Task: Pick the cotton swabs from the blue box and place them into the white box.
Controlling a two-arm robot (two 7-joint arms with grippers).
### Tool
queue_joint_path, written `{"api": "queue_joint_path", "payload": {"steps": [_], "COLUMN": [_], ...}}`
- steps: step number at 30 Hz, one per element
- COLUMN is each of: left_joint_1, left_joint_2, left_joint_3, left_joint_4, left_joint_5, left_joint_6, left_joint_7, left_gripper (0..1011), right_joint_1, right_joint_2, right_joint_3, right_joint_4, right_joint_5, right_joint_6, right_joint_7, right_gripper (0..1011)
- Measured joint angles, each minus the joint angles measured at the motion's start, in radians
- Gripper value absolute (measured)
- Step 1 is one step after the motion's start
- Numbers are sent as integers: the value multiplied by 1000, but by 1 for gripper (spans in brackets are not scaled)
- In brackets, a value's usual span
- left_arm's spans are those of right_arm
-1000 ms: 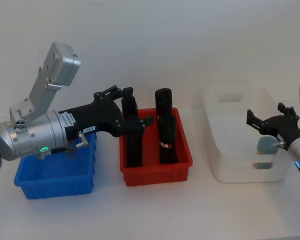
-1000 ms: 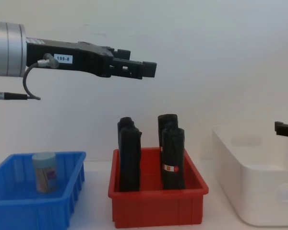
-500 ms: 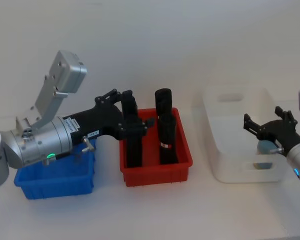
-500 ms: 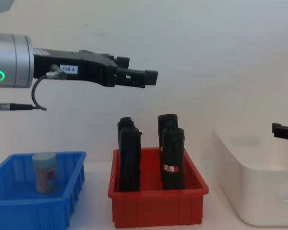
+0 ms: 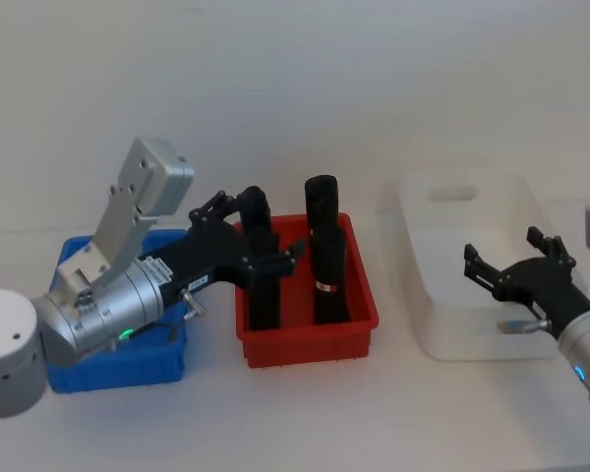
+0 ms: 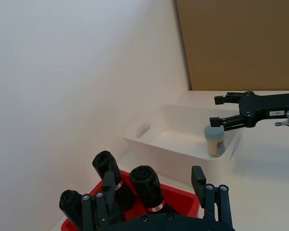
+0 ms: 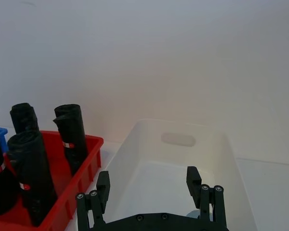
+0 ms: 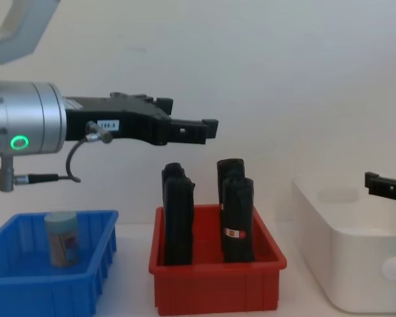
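Ribbed blue box [image 8: 39, 296], seemingly translucent cotton swabs [image 8: 61, 239]

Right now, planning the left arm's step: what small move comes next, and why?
Probably bring the left gripper leftward and down toward the cotton swabs jar standing in the blue box: it hangs open and empty over the red bin.

Low rectangular red plastic bin [image 5: 308, 346], centre of the head view and lower centre of the chest view. It sits on a plain white tabletop [image 5: 305, 423].

Four tall black cylindrical objects [image 8: 178, 218] stand upright inside the bin, in two pairs, left and right. The nearer right-hand one [image 8: 238, 218] carries a narrow red-and-white band about mid-height.

Bare white wall [image 5: 295, 79] across the upper frame.

Flat brown panel [image 6: 241, 43], upper right of the left wrist view.
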Motion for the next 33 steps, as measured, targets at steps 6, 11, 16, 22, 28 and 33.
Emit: {"api": "queue_joint_path", "payload": {"steps": [6,11,16,22,28,33], "left_joint_1": [28,49,74,102,130,150], "left_joint_2": [-6,-10,-16,-21,-27,-32], "left_joint_3": [17,29,44,61,77,89], "left_joint_4": [-10,-17,-26,-35,-45,-52], "left_joint_5": [11,20,30,41,52,61], "left_joint_6": [-21,-36,-55,-76,-96,-112], "left_joint_7": [79,140,212,290,371,430], "left_gripper": [1000,1000,1000,999,1000,1000], "right_joint_1": [-60,-104,-157,-208,-234,-237], "right_joint_2": [9,15,22,30,34,34], "right_joint_3": [-5,-10,-15,-19,-22,-22], "right_joint_4": [-80,-139,-208,-277,-311,-315], "right_joint_5": [8,13,19,26,29,29], "right_joint_6": [2,3,4,6,7,7], "right_joint_7": [-6,-10,-16,-21,-23,-24], "right_gripper": [1001,1001,1001,1002,1002,1001]}}
